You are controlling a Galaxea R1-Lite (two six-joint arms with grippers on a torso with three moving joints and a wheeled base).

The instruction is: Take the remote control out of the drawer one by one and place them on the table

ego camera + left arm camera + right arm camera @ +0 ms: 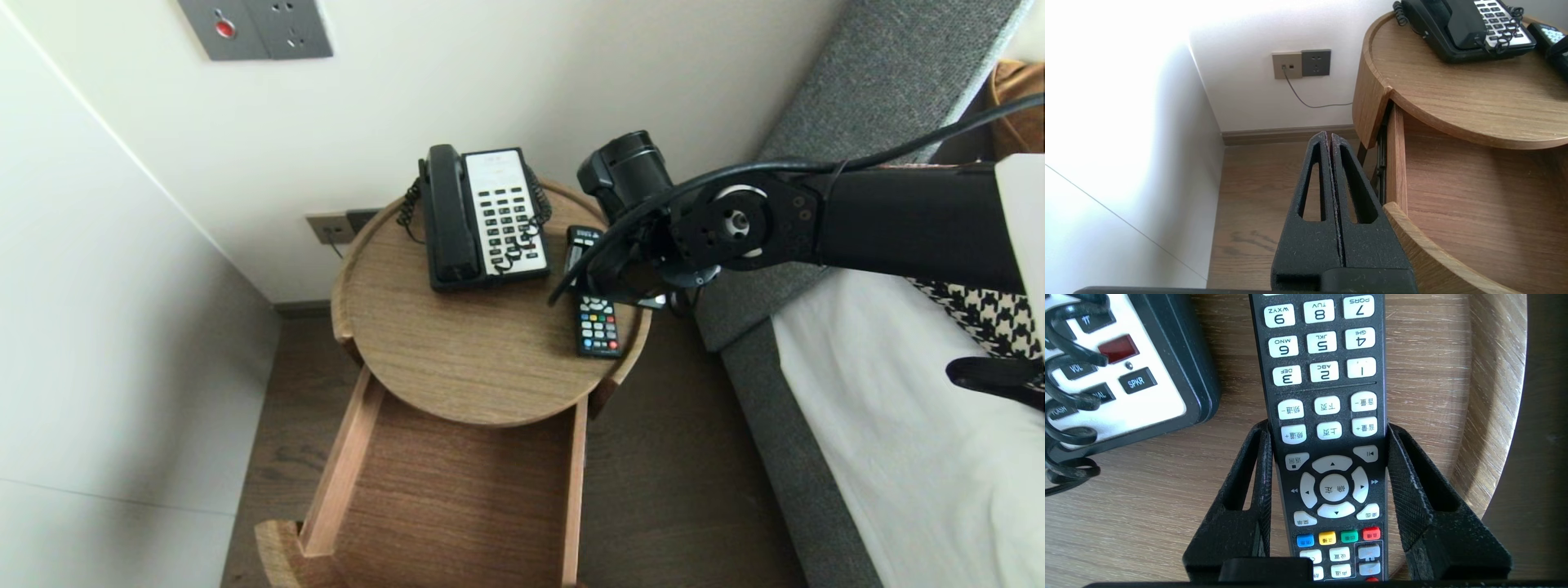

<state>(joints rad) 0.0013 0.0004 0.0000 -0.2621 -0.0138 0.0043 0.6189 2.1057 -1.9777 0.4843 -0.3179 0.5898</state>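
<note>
A black remote control [598,327] with white keys lies flat near the right rim of the round wooden bedside table [457,351]. My right gripper [1327,426] reaches down over it from the right. Its two fingertips press against the long sides of the remote [1327,375], around the middle keys. In the head view the wrist hides those fingers. A black and white desk telephone [486,216] stands just beside the remote, towards the wall. My left gripper [1329,134] is shut and empty, pointing nearly level, held back in front of the table.
The drawer [457,506] under the table top stands pulled out with bare wood inside. A bed [898,449] with a grey frame runs along the right. Walls close in at the left and back, with a socket [331,229] low behind the table.
</note>
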